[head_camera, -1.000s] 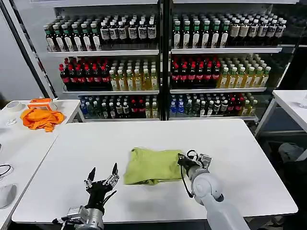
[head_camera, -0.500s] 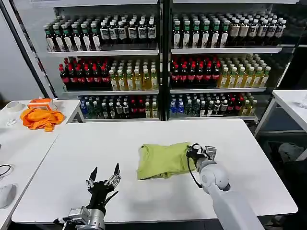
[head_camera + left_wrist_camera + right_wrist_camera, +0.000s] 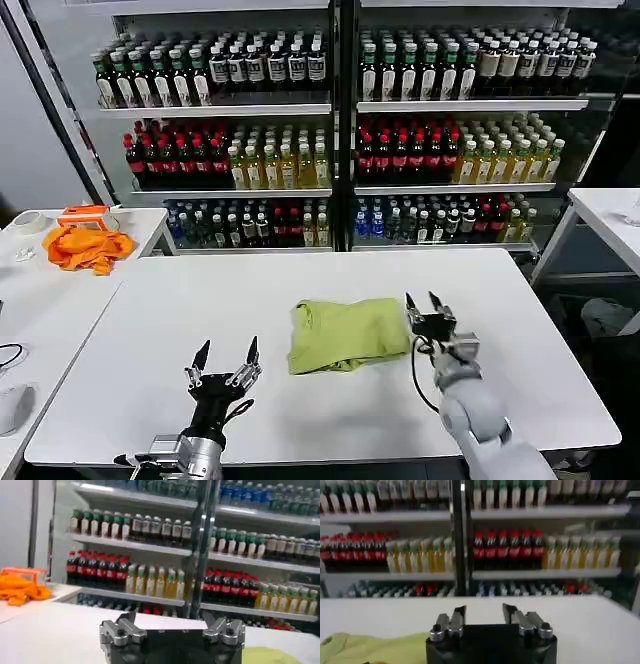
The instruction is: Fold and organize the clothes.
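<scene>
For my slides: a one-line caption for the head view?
Folded lime-green T-shirt on the white table, right gripper open beside it, left gripper open nearby.

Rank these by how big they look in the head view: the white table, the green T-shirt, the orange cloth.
1. White table, by far the largest.
2. Green T-shirt.
3. Orange cloth, smallest, though it lies farther from the camera, so its true size is unsure.

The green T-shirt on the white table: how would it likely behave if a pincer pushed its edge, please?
The green T-shirt lies in a soft, rumpled fold, so it would probably bunch or unfold instead of sliding whole. It looks thin and light; the smooth white table would likely let it drag easily.
</scene>
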You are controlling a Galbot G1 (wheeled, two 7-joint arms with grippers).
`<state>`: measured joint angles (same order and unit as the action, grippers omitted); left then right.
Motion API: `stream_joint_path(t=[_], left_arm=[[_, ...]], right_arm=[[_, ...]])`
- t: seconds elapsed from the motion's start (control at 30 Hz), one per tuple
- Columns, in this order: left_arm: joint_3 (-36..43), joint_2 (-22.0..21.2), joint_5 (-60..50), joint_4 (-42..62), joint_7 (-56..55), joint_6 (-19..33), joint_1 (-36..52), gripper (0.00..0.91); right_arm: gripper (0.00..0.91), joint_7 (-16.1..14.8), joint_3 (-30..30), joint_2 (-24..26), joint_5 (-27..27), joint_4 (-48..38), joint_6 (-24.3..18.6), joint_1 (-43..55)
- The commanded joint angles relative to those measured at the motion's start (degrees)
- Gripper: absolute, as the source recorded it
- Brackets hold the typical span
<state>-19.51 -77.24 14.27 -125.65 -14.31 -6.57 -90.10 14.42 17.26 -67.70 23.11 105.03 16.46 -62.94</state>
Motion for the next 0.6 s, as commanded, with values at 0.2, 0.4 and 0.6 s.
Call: stream_joint_path(t=[0.2, 0.4, 0.6], left_arm=[[1.74, 1.61, -7.17, -1.60, 1.44, -0.24, -0.20, 0.907], [1.56, 2.47, -7.94, -2.35, 2.08, -1.28, -0.65, 0.907], [1.15, 2.39, -8.84, -3.85, 2.68, -1.54, -1.71, 0.907]], right_arm=[[0.907, -6.01, 20.45, -3.13, -10.94, 26.66, -11.30, -35.88], [0.907, -6.19, 20.77, -4.41, -12.46, 28.10, -10.93, -37.20], [0.907, -6.16, 20.51, -5.54, -13.42, 29.03, -11.68, -38.24]])
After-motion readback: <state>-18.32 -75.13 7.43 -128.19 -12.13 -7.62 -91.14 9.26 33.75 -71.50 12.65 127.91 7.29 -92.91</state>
